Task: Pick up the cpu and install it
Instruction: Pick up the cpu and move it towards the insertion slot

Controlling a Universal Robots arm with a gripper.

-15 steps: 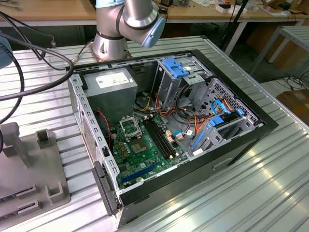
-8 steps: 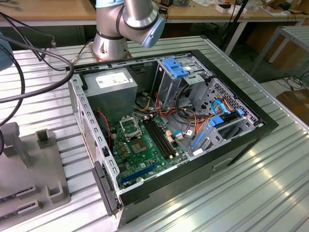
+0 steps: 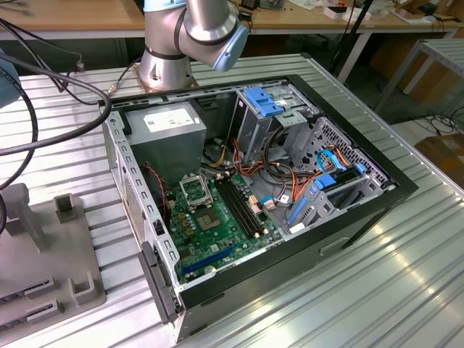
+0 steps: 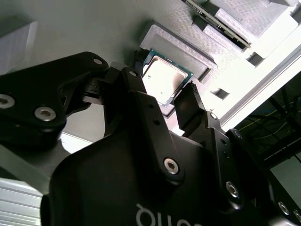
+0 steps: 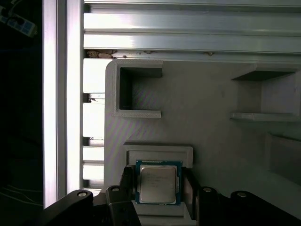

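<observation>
Grey fixture pocket (image 5: 157,153) around cpu (image 5: 157,184), jaws astride

Robot arm (image 3: 196,22) is silver-grey metal with fat tubular joints, a light blue end cap (image 3: 230,45) and a round silver base (image 3: 163,69). In both wrist views the gripper (image 4: 164,80) (image 5: 157,184) is matte black, with a rounded chunky housing and angular jointed links. Silver hex-socket screws (image 4: 171,165) sit at the pivots, and there is white lettering (image 4: 160,217) on the housing.
</observation>
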